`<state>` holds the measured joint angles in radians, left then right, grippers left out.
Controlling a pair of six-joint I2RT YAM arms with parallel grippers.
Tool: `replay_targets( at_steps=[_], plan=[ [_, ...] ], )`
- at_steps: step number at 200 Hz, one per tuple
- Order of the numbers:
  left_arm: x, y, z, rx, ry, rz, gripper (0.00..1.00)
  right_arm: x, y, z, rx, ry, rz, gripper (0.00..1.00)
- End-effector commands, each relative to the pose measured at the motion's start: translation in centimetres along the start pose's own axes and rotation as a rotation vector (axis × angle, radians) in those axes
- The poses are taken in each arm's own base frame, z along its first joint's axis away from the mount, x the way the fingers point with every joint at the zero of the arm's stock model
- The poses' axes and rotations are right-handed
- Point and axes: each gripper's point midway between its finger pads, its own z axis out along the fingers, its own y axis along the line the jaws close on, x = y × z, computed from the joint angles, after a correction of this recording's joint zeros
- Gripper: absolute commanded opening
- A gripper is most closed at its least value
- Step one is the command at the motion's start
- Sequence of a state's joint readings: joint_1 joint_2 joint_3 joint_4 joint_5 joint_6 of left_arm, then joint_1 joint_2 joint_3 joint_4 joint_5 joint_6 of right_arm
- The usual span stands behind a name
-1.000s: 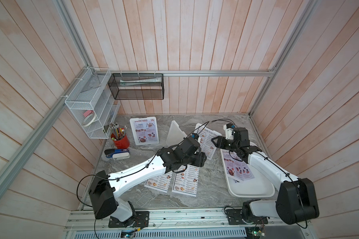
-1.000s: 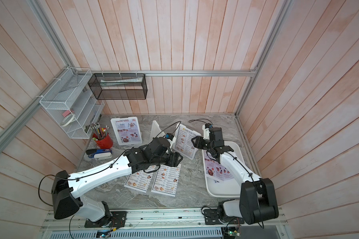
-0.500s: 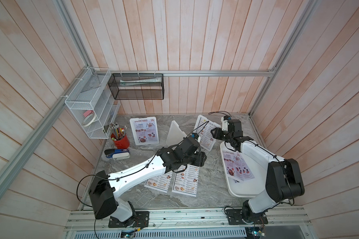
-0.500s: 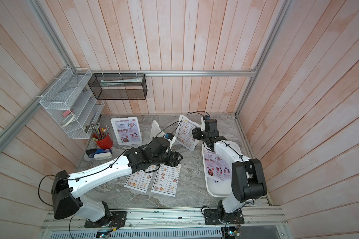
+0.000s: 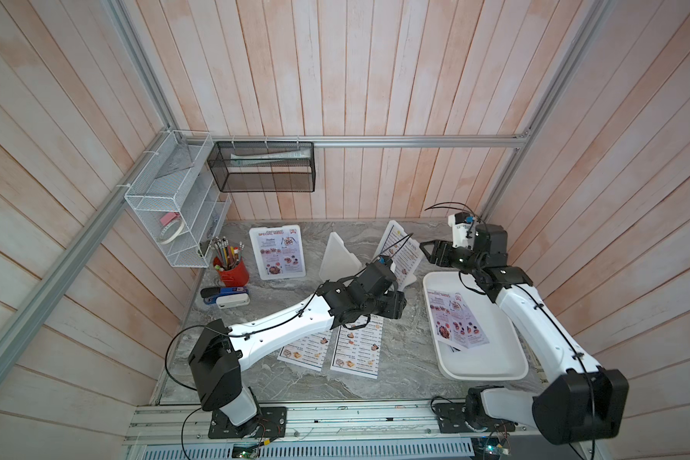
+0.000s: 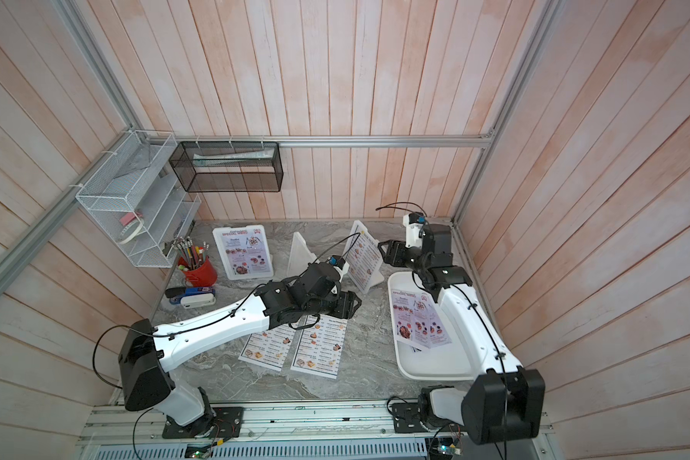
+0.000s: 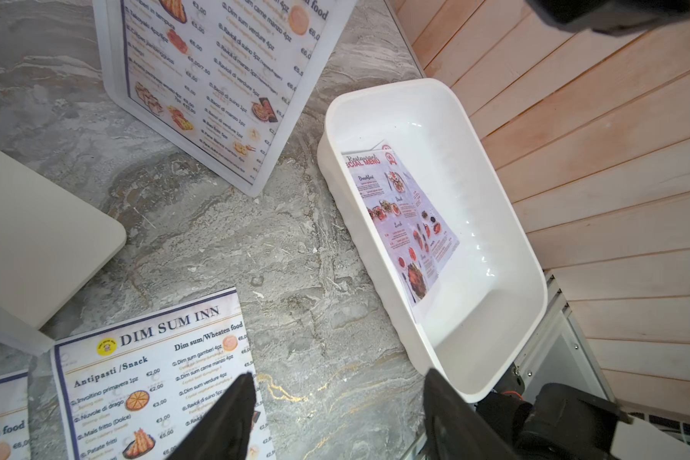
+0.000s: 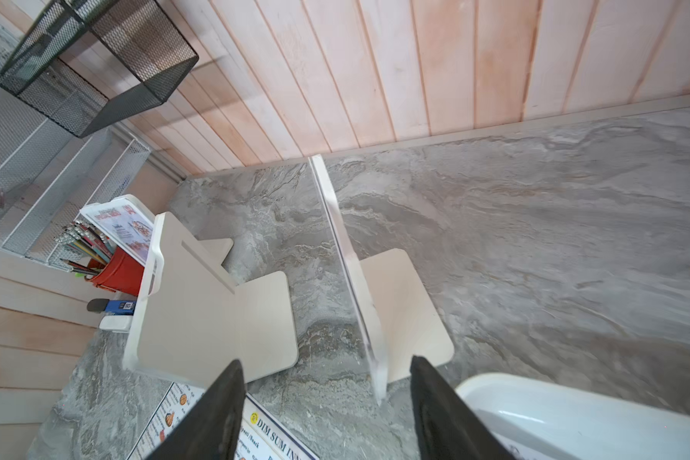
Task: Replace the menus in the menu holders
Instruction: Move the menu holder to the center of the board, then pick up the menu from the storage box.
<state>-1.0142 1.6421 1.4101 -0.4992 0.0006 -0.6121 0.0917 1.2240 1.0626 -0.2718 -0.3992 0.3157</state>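
Both stand parted and empty: left gripper (image 7: 337,376) above flat paper menus (image 5: 355,350) half hidden by its arm (image 5: 279,326); right gripper (image 8: 325,362) beside a white plastic holder (image 8: 347,271), seen thin edge-on.

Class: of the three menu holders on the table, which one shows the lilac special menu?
The holder next to the red pencil cup. The middle holder shows only plain white; the third holder carries a white dim sum menu.

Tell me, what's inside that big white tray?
At least two overlapping lilac special-menu sheets lie in the tray, leaning against a side wall; the rest of the floor looks bare. Whether more sheets sit beneath them is hidden.
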Motion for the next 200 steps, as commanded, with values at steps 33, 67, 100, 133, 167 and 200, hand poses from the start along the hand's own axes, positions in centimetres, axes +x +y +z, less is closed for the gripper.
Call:
replay_targets(
  at_steps=[33, 67, 100, 133, 167, 200],
  plan=[
    [0.5, -3.2, 2.9, 0.076, 0.01, -0.044, 0.73, 10.0, -12.3, -3.3, 0.335, 0.12, 0.364, 0.67],
    [2.5, -5.4, 5.8, 0.18, 0.092, -0.065, 0.74, 15.0, -17.4, -3.4, 0.456, 0.175, 0.511, 0.67],
    [4.0, -6.2, 8.0, 0.213, 0.141, -0.086, 0.75, 17.7, -18.6, -2.6, 0.431, 0.212, 0.579, 0.67],
    [5.1, -5.8, 10.1, 0.201, 0.167, -0.094, 0.75, 19.6, -19.2, -1.8, 0.418, 0.26, 0.613, 0.67],
    [5.2, -6.0, 11.2, 0.21, 0.168, -0.101, 0.75, 20.2, -18.9, -1.2, 0.383, 0.285, 0.627, 0.67],
    [5.3, -6.0, 12.5, 0.213, 0.176, -0.105, 0.74, 20.7, -17.9, -0.7, 0.313, 0.298, 0.656, 0.66]
  ],
)
